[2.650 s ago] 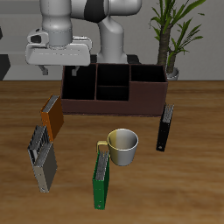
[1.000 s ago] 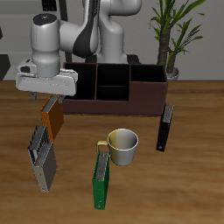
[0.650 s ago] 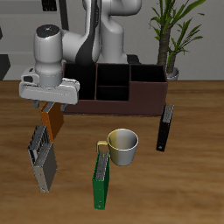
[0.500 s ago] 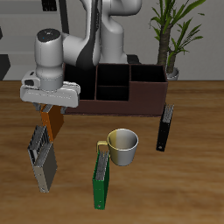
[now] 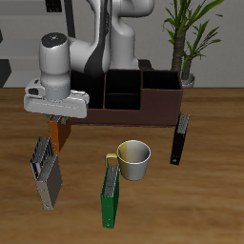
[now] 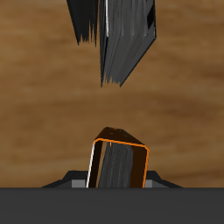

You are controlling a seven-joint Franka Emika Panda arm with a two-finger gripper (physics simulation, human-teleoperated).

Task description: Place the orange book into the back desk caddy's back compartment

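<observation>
Exterior view: one orange book [image 5: 59,134], one green book [image 5: 111,197], one black book [image 5: 179,139], one grey striped book [image 5: 45,172], one cup [image 5: 134,159], one potted plant [image 5: 187,38]. The orange book stands on the table [image 5: 210,191] near the back desk caddy [image 5: 124,97], just in front of its end, with the grey striped book nearer the table's front edge. The gripper [image 5: 57,118] sits right on top of the orange book; the fingers show below its body, closed around the top of the book. The caddy has two large side bins and two small middle cells; the back compartment [image 5: 121,81] shows only its black lining, and nothing shows in the other cells either. The cup looks empty and sits beside the green book. No readable writing anywhere. Wrist view: the orange book [image 6: 118,161] shows orange edges around a dark face, right at the gripper body, and the grey striped book [image 6: 115,37] lies apart from it. Fingertips are visible at the bottom on both sides of the orange book, which sits between the jaws.
</observation>
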